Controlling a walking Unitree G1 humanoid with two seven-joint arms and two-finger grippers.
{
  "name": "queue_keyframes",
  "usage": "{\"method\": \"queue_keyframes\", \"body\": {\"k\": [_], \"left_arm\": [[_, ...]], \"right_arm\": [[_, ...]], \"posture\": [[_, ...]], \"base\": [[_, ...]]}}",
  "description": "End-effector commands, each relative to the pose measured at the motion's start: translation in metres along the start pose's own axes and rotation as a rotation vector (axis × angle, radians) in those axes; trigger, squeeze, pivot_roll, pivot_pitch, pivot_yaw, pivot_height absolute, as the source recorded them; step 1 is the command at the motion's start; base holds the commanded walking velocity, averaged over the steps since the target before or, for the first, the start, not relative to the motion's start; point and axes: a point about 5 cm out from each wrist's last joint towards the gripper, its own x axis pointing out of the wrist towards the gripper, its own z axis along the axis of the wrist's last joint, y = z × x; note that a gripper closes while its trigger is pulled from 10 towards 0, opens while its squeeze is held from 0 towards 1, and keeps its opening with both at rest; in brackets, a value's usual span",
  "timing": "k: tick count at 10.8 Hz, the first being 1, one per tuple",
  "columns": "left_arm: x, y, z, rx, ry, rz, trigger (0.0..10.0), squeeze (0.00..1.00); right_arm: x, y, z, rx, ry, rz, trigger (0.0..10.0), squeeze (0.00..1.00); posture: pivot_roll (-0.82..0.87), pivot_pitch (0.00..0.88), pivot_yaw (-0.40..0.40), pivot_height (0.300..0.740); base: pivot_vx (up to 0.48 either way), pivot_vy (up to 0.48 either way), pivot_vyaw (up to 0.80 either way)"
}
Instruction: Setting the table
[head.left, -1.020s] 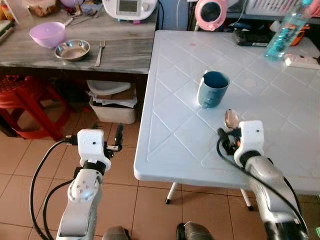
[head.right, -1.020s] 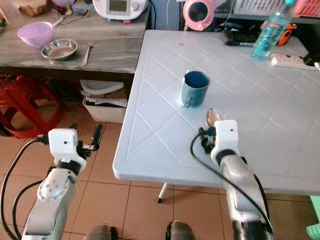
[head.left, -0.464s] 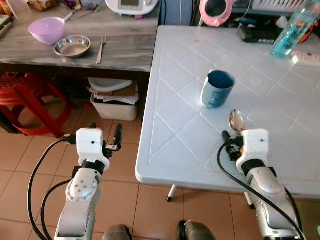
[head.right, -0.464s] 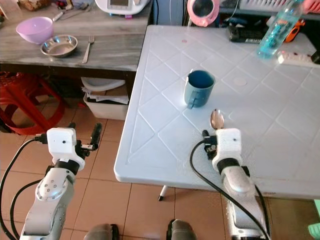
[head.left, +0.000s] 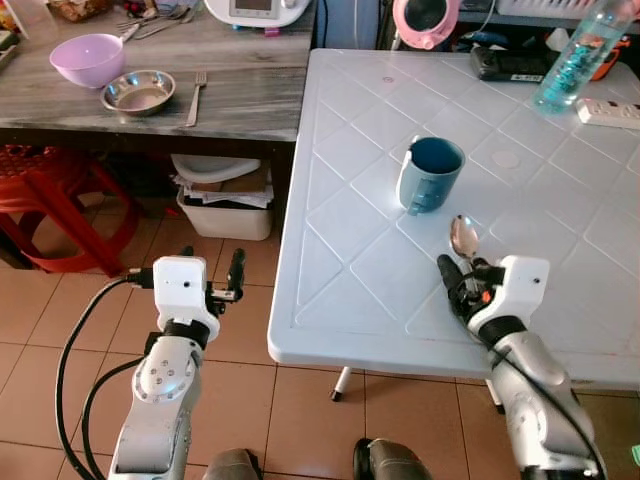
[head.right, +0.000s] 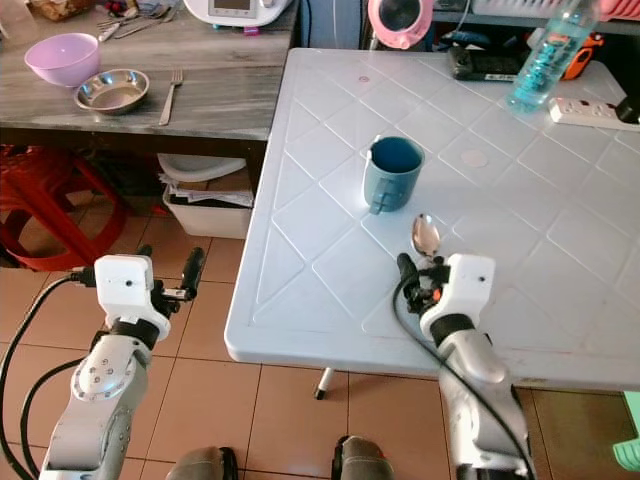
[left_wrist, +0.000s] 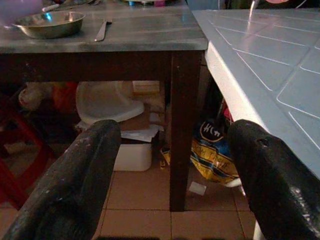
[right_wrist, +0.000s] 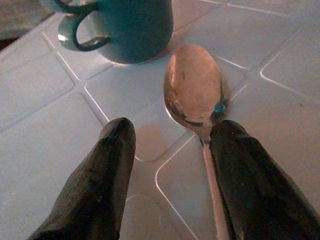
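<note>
A metal spoon (head.left: 463, 237) lies flat on the white plastic table (head.left: 340, 250), its bowl pointing at a blue mug (head.left: 430, 175) that stands upright just beyond it. My right gripper (head.left: 462, 276) rests low over the table at the spoon's handle end. It is open: in the right wrist view the spoon (right_wrist: 196, 85) has its bowl just beyond the fingertips (right_wrist: 100, 170) and its handle running beside one finger. My left gripper (head.left: 235, 272) hangs open and empty beside the table, above the tiled floor.
A grey wooden side table (head.left: 250, 100) at the left carries a purple bowl (head.left: 90, 58), a steel bowl (head.left: 138, 92) and a fork (head.left: 195, 93). A red stool (head.left: 50, 200) and storage boxes (head.left: 225, 195) stand below it. A water bottle (head.left: 572, 62) and power strip (head.left: 608, 113) sit at the far right.
The head view has shifted slightly. My right gripper has drawn back a little toward the table's near edge, showing more of its fingers. The spoon, mug and left arm stay put.
</note>
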Motion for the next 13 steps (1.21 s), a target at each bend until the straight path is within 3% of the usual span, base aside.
{"method": "queue_keyframes", "body": {"k": [1,4,7,8,10,13], "left_arm": [[0.001,0.002,0.004,0.013,-0.009,-0.005,10.0,0.0],[0.001,-0.001,0.002,0.016,0.002,-0.015,10.0,0.0],[-0.002,0.004,-0.001,0.02,0.027,-0.014,10.0,0.0],[-0.002,0.001,-0.001,0.018,0.03,-0.022,10.0,0.0],[-0.001,0.003,-0.001,0.023,0.033,-0.025,10.0,0.0],[0.0,0.001,-0.003,0.024,0.044,-0.042,10.0,0.0]], "right_arm": [[-0.006,0.0,-0.033,0.064,0.166,0.006,10.0,0.0],[-0.005,-0.002,-0.029,0.049,0.182,0.013,10.0,0.0],[-0.012,0.013,-0.008,0.078,0.14,0.08,10.0,0.0],[-0.018,0.013,-0.011,0.076,0.162,0.099,10.0,0.0],[-0.03,0.003,-0.013,0.032,0.187,0.076,10.0,0.0],[-0.03,-0.011,-0.019,-0.032,0.251,-0.009,10.0,0.0]], "posture": [[0.0,0.158,0.035,0.74],[-0.01,0.159,0.037,0.74],[-0.01,0.173,0.038,0.74],[-0.01,0.174,0.038,0.74],[-0.02,0.176,0.045,0.74],[-0.02,0.175,0.046,0.74]], "base": [[0.0,0.0,0.0],[0.0,0.0,0.0],[0.0,0.0,0.0],[0.0,0.0,0.0],[0.0,0.0,0.0],[0.0,0.0,0.0]]}}
